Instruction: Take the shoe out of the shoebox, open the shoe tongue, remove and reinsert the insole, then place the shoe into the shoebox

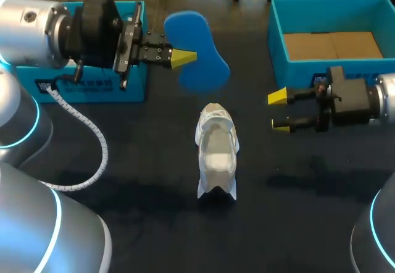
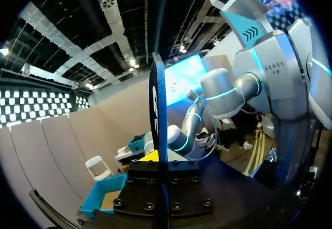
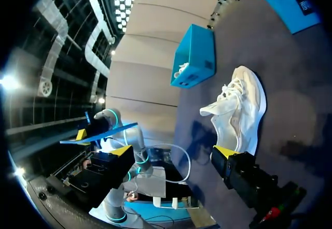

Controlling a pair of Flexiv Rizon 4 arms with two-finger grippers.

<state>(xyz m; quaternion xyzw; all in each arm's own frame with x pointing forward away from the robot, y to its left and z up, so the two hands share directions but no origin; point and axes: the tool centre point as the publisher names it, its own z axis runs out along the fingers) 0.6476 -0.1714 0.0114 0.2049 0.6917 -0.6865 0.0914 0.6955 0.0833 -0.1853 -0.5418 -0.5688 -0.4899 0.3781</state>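
From above, my left claw (image 1: 183,57) is pinched on the blue insole (image 1: 200,38) and holds it in the air over the far left-middle of the table (image 1: 142,162). The white shoe (image 1: 216,152) lies on the table nearer to me and a little to the right of that claw, so the insole has to come down and toward me. The shoe's long axis runs straight away from me. Its rounded end, which I take for the toe, is at the far side, and its mouth faces up. My right claw (image 1: 279,110) hangs just right of the shoe with its fingers wide and nothing in them. It is the nearer one for steadying the shoe. The shoebox (image 1: 281,50) sits well behind it, and a second blue box (image 1: 92,88) stands behind my left arm. Nothing lies between the insole and the shoe.

Along my left wrist, the insole (image 2: 158,99) shows edge-on, standing straight up out of the left claw (image 2: 161,159). The shoe is out of sight here.

Along my right wrist, the right claw (image 3: 174,154) is spread wide and the shoe (image 3: 238,110) lies just ahead of one finger, side-on to it, with its laces loose. Beyond the other finger, the left claw (image 3: 83,134) holds the insole (image 3: 98,132) flat, well above the table. The second blue box (image 3: 197,58) is past the shoe. I judge the insole needs turning over before it goes in.
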